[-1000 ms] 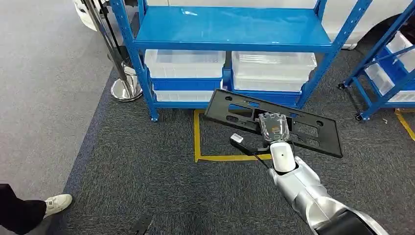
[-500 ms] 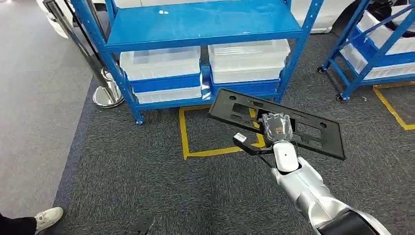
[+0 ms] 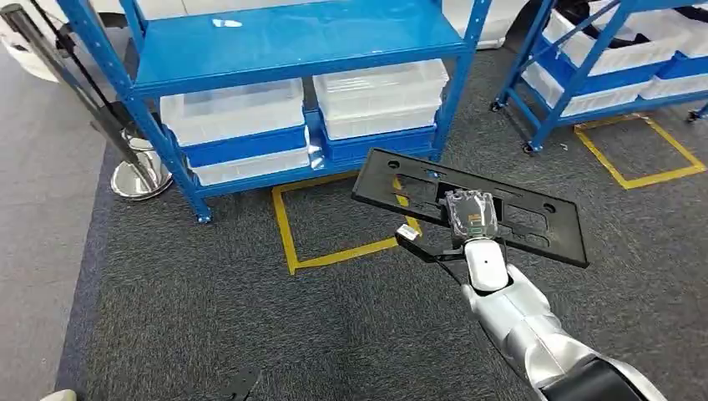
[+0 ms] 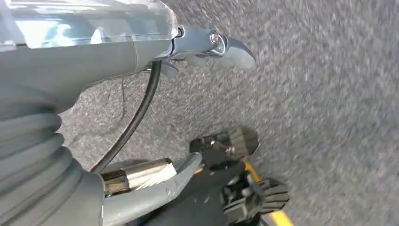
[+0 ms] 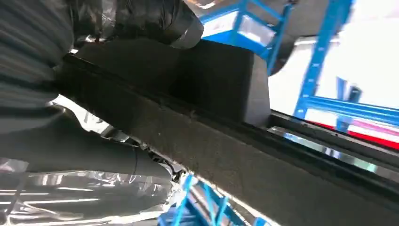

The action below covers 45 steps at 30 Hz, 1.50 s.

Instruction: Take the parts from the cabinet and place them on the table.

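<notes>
- The right hand (image 3: 472, 219) grips the black slotted panel (image 3: 509, 219) mid-length, carried level above the carpet, clear of the blue shelving rack (image 3: 292, 50).
- Its long ends overhang; a swing could twist it loose or clip the rack.
- The left hand (image 4: 188, 47) hangs empty over the carpet, fingers apart.

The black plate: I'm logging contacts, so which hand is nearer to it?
Right. The right hand grips the black plate near its middle. The left hand hangs over the carpet, holding nothing.
</notes>
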Each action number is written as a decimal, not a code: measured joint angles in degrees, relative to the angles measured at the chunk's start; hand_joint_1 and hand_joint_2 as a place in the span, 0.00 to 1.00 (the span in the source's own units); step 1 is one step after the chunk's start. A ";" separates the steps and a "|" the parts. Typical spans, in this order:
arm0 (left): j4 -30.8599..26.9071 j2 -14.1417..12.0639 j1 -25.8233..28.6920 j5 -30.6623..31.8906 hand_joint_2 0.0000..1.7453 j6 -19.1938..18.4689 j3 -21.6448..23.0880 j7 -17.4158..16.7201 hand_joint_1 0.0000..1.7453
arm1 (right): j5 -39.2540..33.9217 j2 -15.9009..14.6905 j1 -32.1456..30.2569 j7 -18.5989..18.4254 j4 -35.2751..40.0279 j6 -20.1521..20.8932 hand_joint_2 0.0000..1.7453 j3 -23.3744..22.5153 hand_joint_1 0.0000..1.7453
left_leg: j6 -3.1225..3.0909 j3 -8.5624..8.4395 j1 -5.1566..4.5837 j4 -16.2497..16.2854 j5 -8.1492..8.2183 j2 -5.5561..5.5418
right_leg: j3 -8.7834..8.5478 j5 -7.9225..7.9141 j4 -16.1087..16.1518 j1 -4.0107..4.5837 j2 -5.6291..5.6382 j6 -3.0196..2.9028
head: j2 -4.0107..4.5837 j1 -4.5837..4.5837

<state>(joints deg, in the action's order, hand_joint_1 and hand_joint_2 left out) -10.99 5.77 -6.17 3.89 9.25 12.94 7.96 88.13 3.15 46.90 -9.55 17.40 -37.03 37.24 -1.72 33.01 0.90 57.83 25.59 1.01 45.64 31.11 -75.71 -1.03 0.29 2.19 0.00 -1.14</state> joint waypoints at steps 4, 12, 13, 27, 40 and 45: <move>-0.02 0.07 -0.23 0.31 1.00 -0.04 0.00 -0.17 0.00 | 0.39 -0.02 0.45 -0.17 0.00 0.15 1.00 -0.28 1.00 | 0.39 0.21 0.01 0.63 0.29 2.75 | -6.66 -5.63 10.11 -0.21 -1.48 -0.03 | 0.00 0.00; -0.09 0.17 -1.23 0.72 1.00 -0.11 -0.20 -0.31 0.00 | 1.31 -0.22 2.11 -0.11 0.31 0.22 1.00 -1.31 1.00 | 2.60 1.25 -0.29 3.84 3.59 1.61 | -8.71 -6.93 16.08 0.26 -0.86 -3.58 | 0.00 -0.13; -0.09 0.17 -1.26 0.74 1.00 -0.11 -0.24 -0.26 0.00 | 1.31 -0.11 2.36 -0.11 0.33 0.24 1.00 -1.44 1.00 | 2.66 2.91 -0.22 7.80 5.88 0.38 | -8.54 -7.04 16.08 0.27 -0.26 -3.81 | 0.00 -0.22; -0.11 0.28 -1.20 0.04 1.00 0.22 -1.84 0.46 0.00 | 1.51 0.92 3.66 -0.44 0.33 1.09 1.00 -1.70 1.00 | 0.35 -0.72 0.40 -0.95 -0.04 -2.31 | -6.30 -6.76 14.32 0.79 4.37 -1.74 | 0.00 -0.06; -0.09 0.26 -0.80 0.89 1.00 -0.59 -3.32 -0.52 0.00 | 1.51 2.32 3.81 -1.42 1.42 2.21 1.00 -1.70 1.00 | 2.72 -0.84 -0.18 0.22 1.27 5.86 | -8.00 -6.51 15.38 0.30 -2.13 -1.99 | 0.00 0.13; -0.09 0.44 -0.33 1.42 1.00 -0.13 -3.32 -1.62 0.00 | 1.49 2.36 3.74 -1.70 1.88 2.16 1.00 -1.70 1.00 | 3.17 5.50 0.24 15.03 9.82 -0.53 | -8.16 -6.94 15.79 0.13 0.89 -3.47 | 0.00 0.07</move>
<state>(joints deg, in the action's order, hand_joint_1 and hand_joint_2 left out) -11.08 6.21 -6.50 5.31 9.11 9.62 6.34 89.61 5.51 50.64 -11.26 19.28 -34.86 35.54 1.45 38.51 1.15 72.86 35.40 0.47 37.48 24.17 -59.92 -0.90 1.18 -1.28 0.00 -1.07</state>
